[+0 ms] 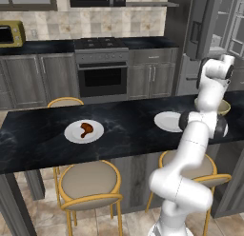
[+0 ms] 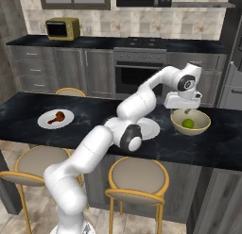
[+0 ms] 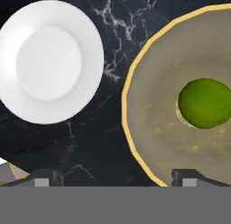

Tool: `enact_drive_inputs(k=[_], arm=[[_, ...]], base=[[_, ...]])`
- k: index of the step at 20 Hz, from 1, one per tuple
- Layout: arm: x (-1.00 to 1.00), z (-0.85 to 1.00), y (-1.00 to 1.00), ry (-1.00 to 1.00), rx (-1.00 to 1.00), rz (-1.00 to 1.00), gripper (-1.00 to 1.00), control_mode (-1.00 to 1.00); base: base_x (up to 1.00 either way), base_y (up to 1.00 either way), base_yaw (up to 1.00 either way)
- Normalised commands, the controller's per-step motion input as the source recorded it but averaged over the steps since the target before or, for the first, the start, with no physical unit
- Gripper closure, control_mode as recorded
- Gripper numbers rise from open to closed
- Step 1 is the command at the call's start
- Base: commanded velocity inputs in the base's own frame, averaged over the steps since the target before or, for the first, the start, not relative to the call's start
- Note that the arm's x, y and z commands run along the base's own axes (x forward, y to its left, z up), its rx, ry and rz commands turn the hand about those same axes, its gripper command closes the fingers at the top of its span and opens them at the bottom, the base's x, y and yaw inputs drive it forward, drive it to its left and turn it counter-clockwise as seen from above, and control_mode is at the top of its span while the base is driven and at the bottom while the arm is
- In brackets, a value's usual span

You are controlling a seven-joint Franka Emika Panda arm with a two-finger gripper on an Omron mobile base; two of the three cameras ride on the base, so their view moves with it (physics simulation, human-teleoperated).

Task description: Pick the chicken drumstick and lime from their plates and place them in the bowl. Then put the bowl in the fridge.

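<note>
Hand view, nearest first: I see the gripper (image 3: pixel 113 178) with its two tips spread wide and nothing between them, so I read it as open and empty. Directly beneath it lies the bowl (image 3: pixel 149 128), with the lime (image 3: pixel 205 103) resting on its floor. Beside the bowl, apart from it, sits one plate (image 3: pixel 49 60), now bare.

Status of the task, as I judge it:
1. Lime into bowl: done.
2. Drumstick into bowl: not done. In the right base view the drumstick (image 2: pixel 56 117) lies on the far plate (image 2: pixel 45 121), well apart from the bowl along the counter (image 2: pixel 94 112).
3. Bowl into fridge: not done. The bowl stands on the counter; the fridge (image 1: pixel 209 25) is beyond it, at the upper right of the left base view.

Arm pose: in the right base view the arm reaches forward and to its right over the counter, elbow raised, hand pointing straight down just above the bowl rim. I judge the next move to be a lift and a long swing left to the drumstick.
</note>
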Motion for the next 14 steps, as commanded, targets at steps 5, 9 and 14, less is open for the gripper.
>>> enact_drive_inputs(k=[5,9,14], arm=[[-0.56,0.30,0.34,-0.01,0.01,-0.03,-1.00,-1.00],[-0.69,0.02,0.54,-0.07,0.00,-0.12,-1.00,-1.00],[-0.74,-0.06,0.51,-0.12,-0.03,-0.17,-1.00,-1.00]], base=[[0.00,0.00,0.00],[0.00,0.00,0.00],[0.00,0.00,0.00]])
